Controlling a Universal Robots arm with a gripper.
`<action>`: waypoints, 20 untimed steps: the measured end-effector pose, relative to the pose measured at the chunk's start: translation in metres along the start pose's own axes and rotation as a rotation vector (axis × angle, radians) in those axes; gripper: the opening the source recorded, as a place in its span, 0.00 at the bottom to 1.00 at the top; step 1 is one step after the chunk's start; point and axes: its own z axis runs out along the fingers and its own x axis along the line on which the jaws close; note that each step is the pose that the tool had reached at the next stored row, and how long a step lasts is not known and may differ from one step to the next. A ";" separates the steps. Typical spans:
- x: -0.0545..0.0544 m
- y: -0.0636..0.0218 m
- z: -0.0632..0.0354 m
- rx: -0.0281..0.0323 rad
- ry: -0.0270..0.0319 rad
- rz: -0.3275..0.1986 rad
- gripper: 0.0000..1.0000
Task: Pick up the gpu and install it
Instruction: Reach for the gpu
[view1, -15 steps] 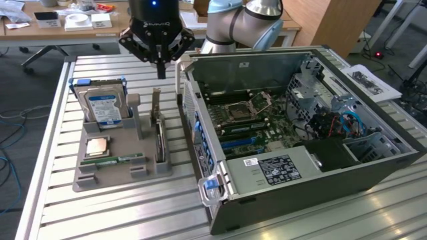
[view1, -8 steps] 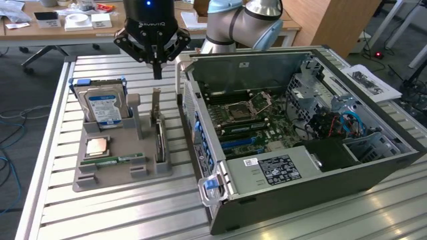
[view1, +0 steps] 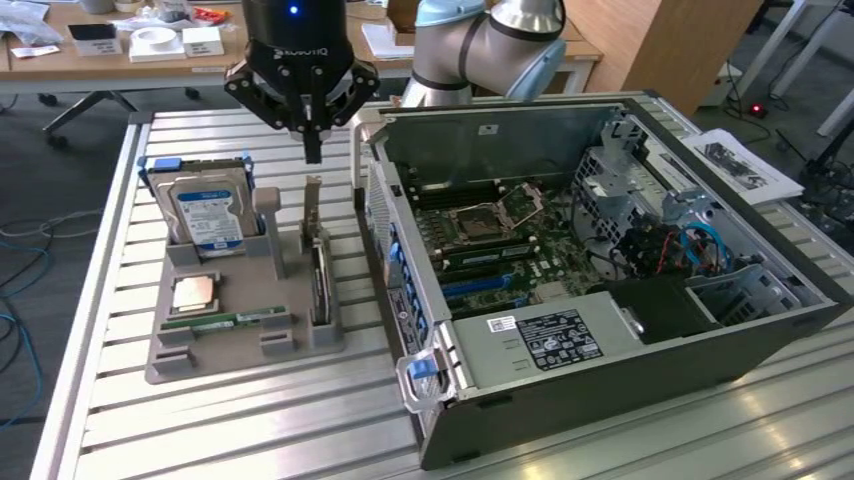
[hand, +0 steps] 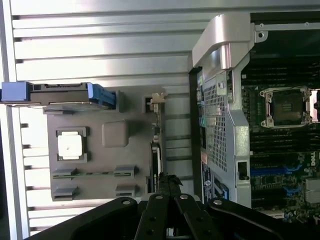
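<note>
The gpu (view1: 318, 262) stands on its edge in a slot along one side of the grey holder (view1: 227, 352), its pale metal bracket rising at the far end. In the wrist view the gpu (hand: 156, 150) appears edge-on as a thin dark strip. My gripper (view1: 312, 150) hangs directly above the card's bracket end, a short way clear of it. Its black fingers are shut together to a point with nothing between them. The wrist view has the shut gripper (hand: 169, 181) over the card's edge.
A blue-labelled hard drive (view1: 200, 205), a CPU (view1: 195, 291) and a RAM stick (view1: 227, 321) sit in the same holder. The open computer case (view1: 534, 375) lies to the exterior view's right, with its motherboard (view1: 514, 245) exposed. All rest on a slatted metal table (view1: 267, 430).
</note>
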 end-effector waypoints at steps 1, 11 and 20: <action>0.000 -0.0021 -0.0001 0.0001 0.0001 0.000 0.11; 0.003 -0.0174 -0.0007 -0.0001 -0.0002 0.000 0.11; 0.009 -0.0180 -0.0004 0.0000 -0.0001 0.000 0.11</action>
